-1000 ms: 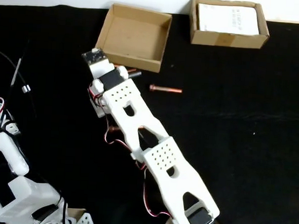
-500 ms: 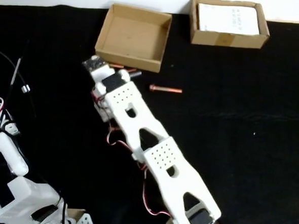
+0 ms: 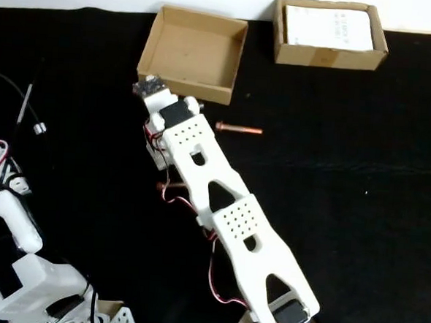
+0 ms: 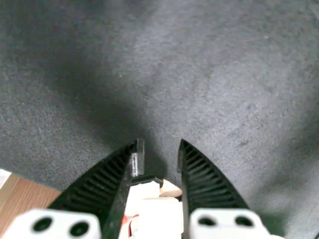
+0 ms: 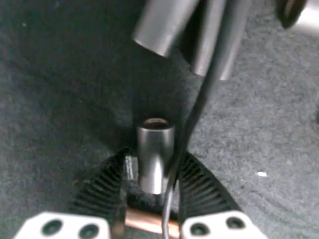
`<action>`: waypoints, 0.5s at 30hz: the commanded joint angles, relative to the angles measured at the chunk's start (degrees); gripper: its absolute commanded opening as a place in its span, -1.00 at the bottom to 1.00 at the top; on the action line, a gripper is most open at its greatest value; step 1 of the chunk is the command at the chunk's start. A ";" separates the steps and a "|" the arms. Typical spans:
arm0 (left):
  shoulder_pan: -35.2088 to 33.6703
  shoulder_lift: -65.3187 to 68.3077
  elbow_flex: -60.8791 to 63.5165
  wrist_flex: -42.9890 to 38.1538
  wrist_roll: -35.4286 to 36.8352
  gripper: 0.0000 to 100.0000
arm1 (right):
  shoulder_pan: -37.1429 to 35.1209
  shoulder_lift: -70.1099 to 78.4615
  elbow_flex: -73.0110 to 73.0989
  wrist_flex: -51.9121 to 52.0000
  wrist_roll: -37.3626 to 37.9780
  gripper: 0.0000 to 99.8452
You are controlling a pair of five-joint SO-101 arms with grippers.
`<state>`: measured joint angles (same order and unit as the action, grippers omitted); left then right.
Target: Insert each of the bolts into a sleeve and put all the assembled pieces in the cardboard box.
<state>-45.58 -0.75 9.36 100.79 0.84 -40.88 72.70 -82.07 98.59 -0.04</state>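
My right gripper (image 5: 154,159) is shut on an upright grey sleeve (image 5: 155,147), and a copper piece (image 5: 144,221) shows at the base of its jaws. Two more grey sleeves (image 5: 162,22) lie on the cloth just beyond it. In the high view the right arm (image 3: 220,198) stretches to the front wall of the empty cardboard box (image 3: 183,88). One copper bolt (image 3: 239,128) lies on the cloth to the right of that wrist. My left gripper (image 4: 158,149) is open above bare black cloth with nothing between its fingers.
A second box (image 3: 328,57) holding white paper stands at the back right. The left arm (image 3: 7,215) sits folded at the front left. A thin cable and a small light piece (image 3: 38,128) lie at the left. A black cable (image 5: 199,99) crosses the right wrist view.
The right arm's wrist has swung to the right and a little nearer the box's front wall, now covering the pieces that showed beside it. The left arm has kept still.
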 commanded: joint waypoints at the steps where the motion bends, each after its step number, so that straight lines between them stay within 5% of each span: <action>1: 4.79 -0.92 -0.22 0.53 0.18 -0.74 | 1.89 -8.13 -2.51 2.59 0.35 -0.99; 7: 14.99 -7.52 2.24 0.53 0.70 -0.74 | 7.25 -24.04 2.86 2.51 0.35 -0.99; 15: 34.95 -10.15 4.35 0.53 8.18 -0.61 | 18.33 -55.08 34.42 2.42 0.44 -0.99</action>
<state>-18.15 -9.10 13.49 100.79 6.90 -26.99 32.97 -58.95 100.53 -0.04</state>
